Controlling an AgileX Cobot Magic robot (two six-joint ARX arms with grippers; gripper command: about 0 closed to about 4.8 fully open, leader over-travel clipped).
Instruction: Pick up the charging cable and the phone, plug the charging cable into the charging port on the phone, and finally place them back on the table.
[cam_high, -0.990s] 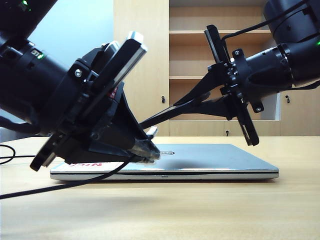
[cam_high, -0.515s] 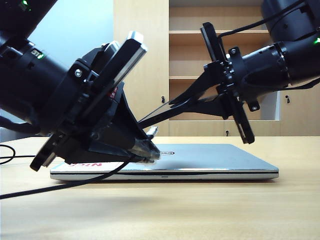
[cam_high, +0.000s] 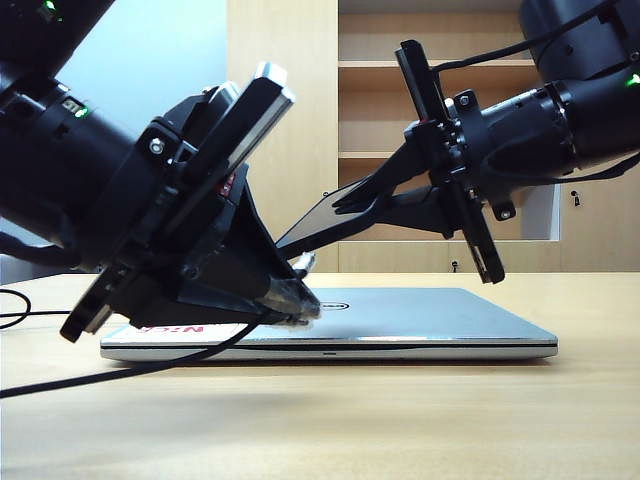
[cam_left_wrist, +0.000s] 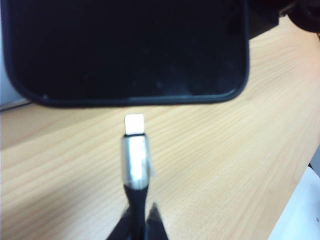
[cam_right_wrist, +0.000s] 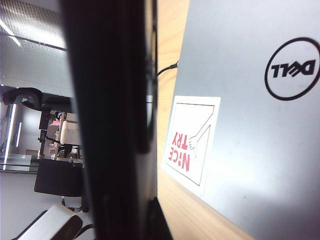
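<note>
My left gripper hangs low over the table, shut on the charging cable just behind its silver plug. The black cord trails off to the left. In the left wrist view the plug's white tip points at the phone's short edge, a small gap short of it. I cannot make out the charging port. My right gripper reaches in from the upper right, shut on the phone, which slants down toward the plug. The right wrist view shows the phone almost edge-on.
A closed silver laptop with a red-white sticker lies on the table under both grippers. A tall wooden shelf cabinet stands behind. Another loop of black cord lies at the far left.
My right wrist has rolled, so the phone shows more of its flat face instead of a thin edge. The left gripper and the cable have stayed still.
</note>
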